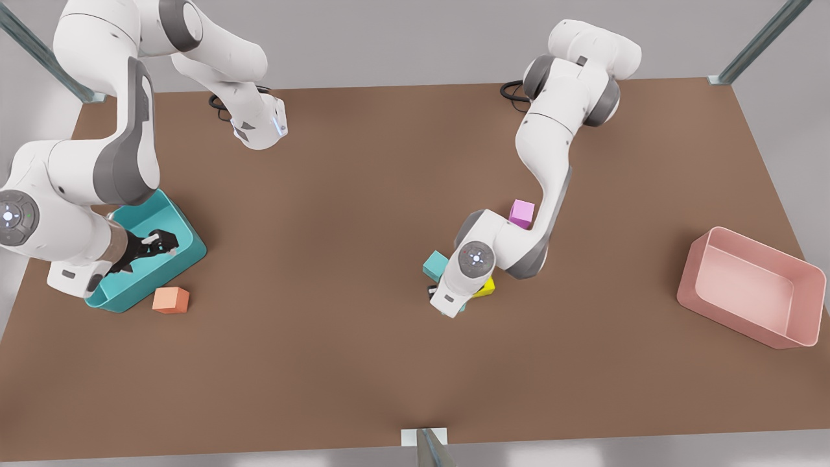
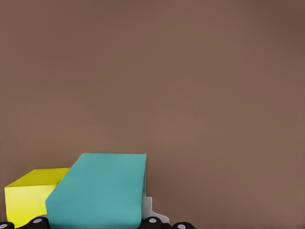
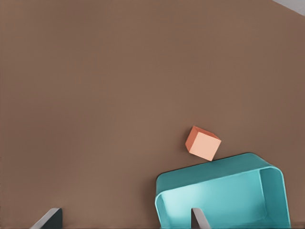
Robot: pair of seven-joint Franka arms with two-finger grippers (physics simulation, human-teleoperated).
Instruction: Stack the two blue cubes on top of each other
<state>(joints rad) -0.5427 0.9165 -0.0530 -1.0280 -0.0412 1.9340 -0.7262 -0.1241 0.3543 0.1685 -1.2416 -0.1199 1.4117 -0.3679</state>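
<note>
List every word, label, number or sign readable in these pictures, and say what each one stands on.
None: no readable text in any view.
The blue cube, yellow cube, orange cube, pink cube, teal bin and pink bin are all plain-faced.
The round lit discs on the arm joints carry small marks, not legible as characters.

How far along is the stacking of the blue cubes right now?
No stack shows yet. The left gripper is low at the cluster mid-table, with a blue cube right up against its wrist camera beside the yellow cube; whether it grips the cube cannot be told. Another blue cube sits next to that arm. The right gripper waits, open, over the teal bin. Lifting and placing remain.
</note>
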